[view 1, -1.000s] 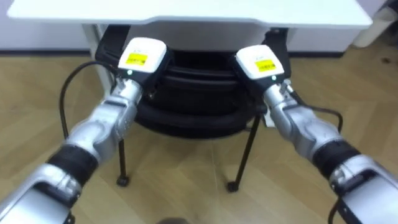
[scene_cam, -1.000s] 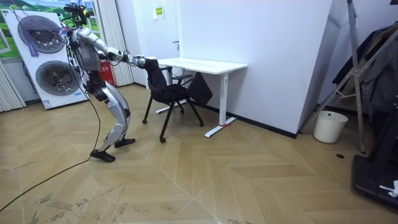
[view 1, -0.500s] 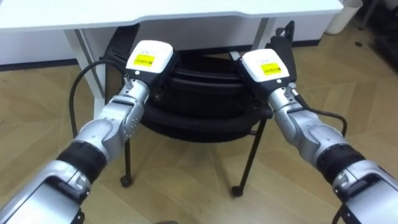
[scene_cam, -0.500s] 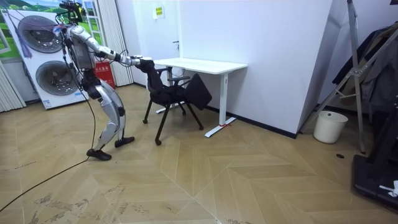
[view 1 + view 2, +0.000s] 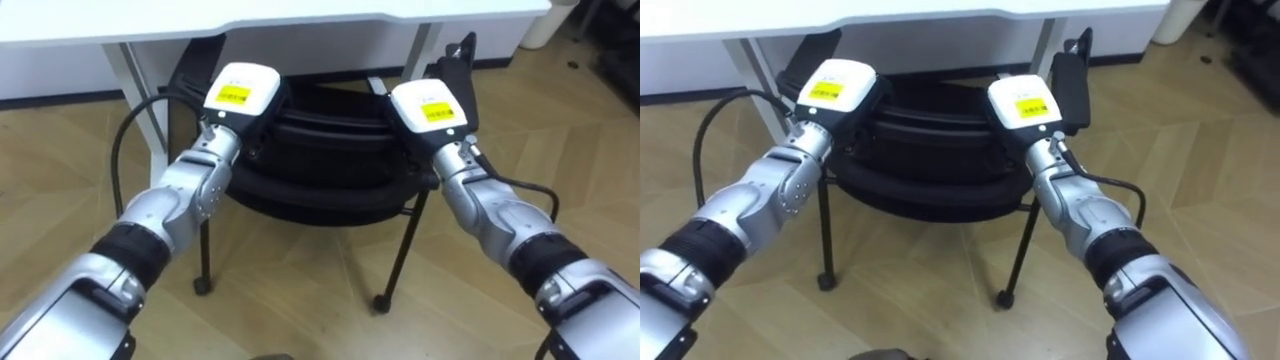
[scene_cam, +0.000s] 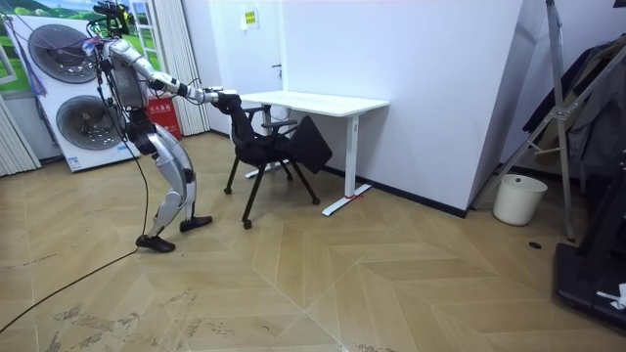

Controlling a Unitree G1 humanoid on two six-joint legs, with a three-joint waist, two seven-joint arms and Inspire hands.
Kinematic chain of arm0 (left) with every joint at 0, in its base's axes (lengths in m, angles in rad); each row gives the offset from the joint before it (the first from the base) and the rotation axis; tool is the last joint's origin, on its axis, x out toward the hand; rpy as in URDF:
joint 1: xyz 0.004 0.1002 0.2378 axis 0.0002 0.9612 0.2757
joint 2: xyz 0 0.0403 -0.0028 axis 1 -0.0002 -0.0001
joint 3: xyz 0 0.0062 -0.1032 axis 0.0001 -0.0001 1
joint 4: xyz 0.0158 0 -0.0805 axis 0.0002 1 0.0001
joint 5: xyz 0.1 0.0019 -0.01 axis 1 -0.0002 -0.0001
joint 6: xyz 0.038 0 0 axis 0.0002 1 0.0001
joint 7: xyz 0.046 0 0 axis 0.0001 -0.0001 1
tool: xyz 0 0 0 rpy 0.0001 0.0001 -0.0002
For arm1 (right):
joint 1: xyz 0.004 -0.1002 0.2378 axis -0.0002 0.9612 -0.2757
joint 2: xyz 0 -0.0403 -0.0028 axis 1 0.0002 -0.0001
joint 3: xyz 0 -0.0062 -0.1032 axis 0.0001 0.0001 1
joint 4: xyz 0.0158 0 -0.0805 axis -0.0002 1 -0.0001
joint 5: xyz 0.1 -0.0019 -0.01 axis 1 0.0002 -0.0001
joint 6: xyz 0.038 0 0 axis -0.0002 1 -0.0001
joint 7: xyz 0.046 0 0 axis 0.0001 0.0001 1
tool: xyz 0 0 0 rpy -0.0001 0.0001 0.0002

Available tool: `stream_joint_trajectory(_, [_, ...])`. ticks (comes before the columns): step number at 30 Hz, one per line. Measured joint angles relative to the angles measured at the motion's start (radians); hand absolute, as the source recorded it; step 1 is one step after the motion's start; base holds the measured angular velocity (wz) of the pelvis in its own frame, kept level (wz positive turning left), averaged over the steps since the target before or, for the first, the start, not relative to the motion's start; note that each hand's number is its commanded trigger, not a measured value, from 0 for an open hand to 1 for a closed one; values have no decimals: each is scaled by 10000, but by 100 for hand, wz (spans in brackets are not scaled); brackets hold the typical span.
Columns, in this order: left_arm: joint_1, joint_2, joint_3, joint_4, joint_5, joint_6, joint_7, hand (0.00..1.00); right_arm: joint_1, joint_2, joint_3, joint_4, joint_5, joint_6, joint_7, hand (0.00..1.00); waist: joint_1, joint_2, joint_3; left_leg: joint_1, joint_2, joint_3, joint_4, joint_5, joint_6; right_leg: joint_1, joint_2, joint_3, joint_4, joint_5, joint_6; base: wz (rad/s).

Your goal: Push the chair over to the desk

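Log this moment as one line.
left hand: on chair back | right hand: on chair back | chair: at white desk

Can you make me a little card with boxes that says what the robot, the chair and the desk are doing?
robot: stands on the wooden floor, both arms stretched out to the chair
chair: black chair with thin metal legs, close in front of the desk
desk: white desk, just beyond the chair
left hand: at the top of the chair's back, left side
right hand: at the top of the chair's back, right side
behind the robot: two stacked white washing machines
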Motion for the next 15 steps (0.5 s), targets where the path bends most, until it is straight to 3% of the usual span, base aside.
stream_joint_trajectory(1, [-12,67,38,-43,-1,-47,3,100,-84,21,18,5,15,19,27,100,140,187,10,-116,483,-231,902,-329,182,-105,134,-148,335,-28,48,-40])
stream_joint_trajectory(2, [-172,95,88,-42,5,-103,4,100,-194,43,45,21,131,88,56,100,411,660,-15,-140,679,-950,1719,-1354,505,-335,283,-290,1177,-202,278,-44])
stream_joint_trajectory(3, [-229,111,46,-18,5,-93,-1,100,-206,99,57,43,217,155,64,100,468,605,43,-113,474,-1096,1827,-1400,576,-454,219,-262,1483,-294,327,-7])
stream_joint_trajectory(4, [-271,112,-102,85,6,-46,-5,100,-152,159,85,112,353,150,163,100,418,248,-98,-79,27,-1382,1618,-1423,633,-533,-57,-314,1615,-404,363,31])
stream_joint_trajectory(5, [-323,155,-143,133,6,-99,-7,100,-115,180,82,110,382,141,177,100,355,211,-95,-17,-127,-1738,1339,-1237,627,-553,33,-348,1400,-443,380,29])
stream_joint_trajectory(6, [-321,221,-114,82,6,-100,6,100,-126,259,81,86,353,216,79,100,413,278,19,133,-182,-2060,1013,-877,655,-619,212,-373,973,-465,365,10])
stream_joint_trajectory(7, [-304,257,-98,59,9,-97,10,100,-122,297,81,86,316,249,19,100,427,287,22,182,-234,-2249,870,-812,614,-729,337,-349,754,-471,354,-6])
stream_joint_trajectory(8, [-292,327,-75,63,9,-141,27,100,-124,333,81,80,247,251,-40,100,459,338,57,289,-388,-2778,625,-668,533,-956,576,-248,401,-504,275,0])
stream_joint_trajectory(9, [-290,377,-81,82,4,-189,68,100,-124,361,80,70,197,253,-62,100,482,347,63,330,-417,-2987,522,-596,469,-1102,691,-231,258,-536,217,14])
stream_joint_trajectory(11, [-331,416,-84,188,3,-283,193,100,-129,409,79,34,138,283,-89,100,517,419,108,492,-494,-3816,357,-472,242,-1688,999,-209,-635,-540,119,22])
stream_joint_trajectory(13, [-351,450,-86,233,2,-342,205,100,-132,416,82,20,112,284,-93,100,501,445,127,607,-496,-4267,378,-572,27,-2115,1111,9,-1583,-329,-68,33])
stream_joint_trajectory(15, [-342,406,-88,424,-21,-424,272,100,-111,414,125,35,63,262,-92,100,422,455,137,796,-475,-4606,383,-724,-229,-2312,1199,556,-2819,245,-50,48])
